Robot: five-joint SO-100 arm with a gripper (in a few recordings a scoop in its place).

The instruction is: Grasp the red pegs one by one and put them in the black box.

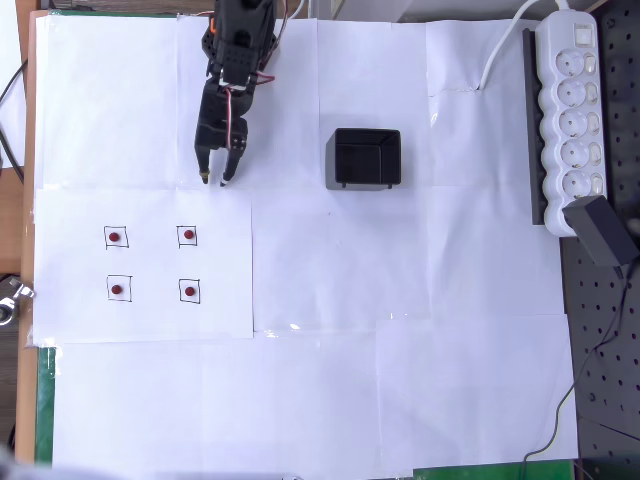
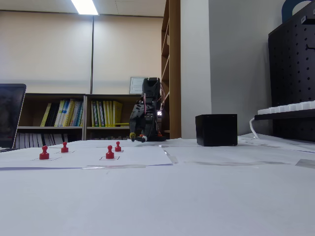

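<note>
Four red pegs are standing upright on a white sheet at the left of the tabletop point(image 1: 450, 400), each inside a small printed square, forming a two-by-two grid: one peg point(image 1: 115, 237) upper left, one point(image 1: 187, 236) upper right, one point(image 1: 117, 290) lower left, one point(image 1: 189, 291) lower right in the overhead view. From above they are showing as small dark-red round dots; in the fixed view the pegs point(image 2: 110, 153) are showing a rounded knob on a narrow neck over a wider base, smooth and glossy like plastic.

The black box point(image 1: 364, 158) is sitting well to the right of the grid, square, open-topped, thin-walled, matte, with nothing visible inside. In the fixed view the box point(image 2: 216, 130) is appearing as a plain dark cube.

The tool point(image 1: 215, 178) is hanging from the black arm point(image 1: 235, 60) just above the grid's upper edge, pointing down at the paper, apart from every peg. Its fingers are appearing slightly parted and are holding nothing.

The tabletop is being covered by taped white paper sheets. A white power strip point(image 1: 570, 120) is lying along the right edge
</note>
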